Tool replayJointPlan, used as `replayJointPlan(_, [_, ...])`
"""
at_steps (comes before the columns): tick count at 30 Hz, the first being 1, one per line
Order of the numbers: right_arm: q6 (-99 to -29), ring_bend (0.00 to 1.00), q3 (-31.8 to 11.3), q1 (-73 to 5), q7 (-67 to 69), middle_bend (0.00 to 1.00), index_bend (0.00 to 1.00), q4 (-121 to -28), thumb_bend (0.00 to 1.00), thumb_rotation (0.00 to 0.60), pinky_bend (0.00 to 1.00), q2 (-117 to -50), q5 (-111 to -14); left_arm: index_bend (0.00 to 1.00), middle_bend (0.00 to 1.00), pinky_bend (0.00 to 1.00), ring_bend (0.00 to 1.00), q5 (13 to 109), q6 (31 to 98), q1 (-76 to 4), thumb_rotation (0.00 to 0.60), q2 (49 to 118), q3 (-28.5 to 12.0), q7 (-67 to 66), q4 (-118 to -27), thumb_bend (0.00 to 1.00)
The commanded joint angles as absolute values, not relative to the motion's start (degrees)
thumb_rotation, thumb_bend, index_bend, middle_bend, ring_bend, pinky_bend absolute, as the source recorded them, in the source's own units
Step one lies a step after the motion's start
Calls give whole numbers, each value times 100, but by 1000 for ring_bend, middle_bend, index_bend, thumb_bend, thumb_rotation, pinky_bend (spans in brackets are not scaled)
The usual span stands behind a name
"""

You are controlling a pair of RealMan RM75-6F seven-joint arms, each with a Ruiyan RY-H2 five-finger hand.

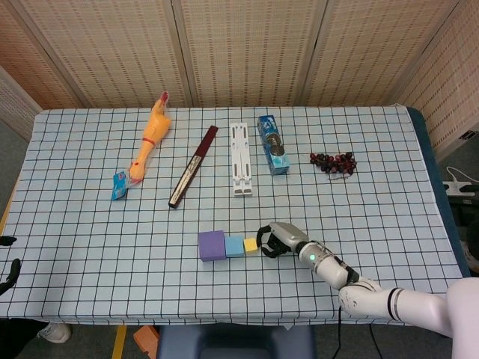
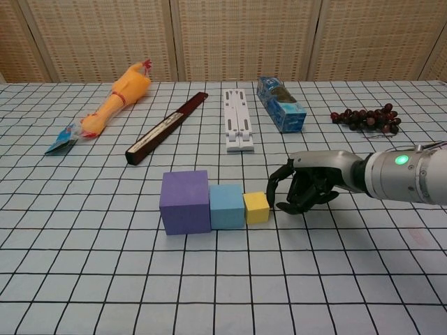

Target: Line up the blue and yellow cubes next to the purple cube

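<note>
Three cubes stand in a touching row on the checked cloth: the large purple cube (image 1: 212,245) (image 2: 185,202), the blue cube (image 1: 234,246) (image 2: 227,206) to its right, then the small yellow cube (image 1: 251,244) (image 2: 256,208). My right hand (image 1: 278,239) (image 2: 306,185) sits just right of the yellow cube, fingers curved and apart, holding nothing, with a fingertip touching the cube. Only dark fingertips of my left hand (image 1: 9,271) show at the left edge of the head view, spread and empty, above the table's side.
Behind the cubes lie a rubber chicken (image 1: 149,140), a dark flat stick (image 1: 193,166), a white folding stand (image 1: 240,158), a blue snack packet (image 1: 273,143) and a bunch of dark grapes (image 1: 334,162). A small blue wrapper (image 1: 120,185) lies by the chicken's head.
</note>
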State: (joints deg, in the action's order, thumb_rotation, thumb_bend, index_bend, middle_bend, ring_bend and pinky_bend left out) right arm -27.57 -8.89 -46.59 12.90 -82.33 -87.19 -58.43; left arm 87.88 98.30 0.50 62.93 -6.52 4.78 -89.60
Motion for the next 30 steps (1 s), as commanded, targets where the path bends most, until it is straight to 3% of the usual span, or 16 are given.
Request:
replayJointPlan(1, [-2561, 1000, -957, -4670, 1484, 946, 480, -8233, 395, 600, 1000, -8674, -5927, 357, 403, 415, 325, 8791, 9837, 50, 600, 6299, -655, 474, -8950, 416])
replayJointPlan(30, [-2087, 1000, -1208, -4714, 2249, 949, 475, -7869, 395, 600, 1000, -8824, -6394, 335, 399, 415, 325, 8794, 9893, 58, 600, 6333, -681, 531, -8886, 415])
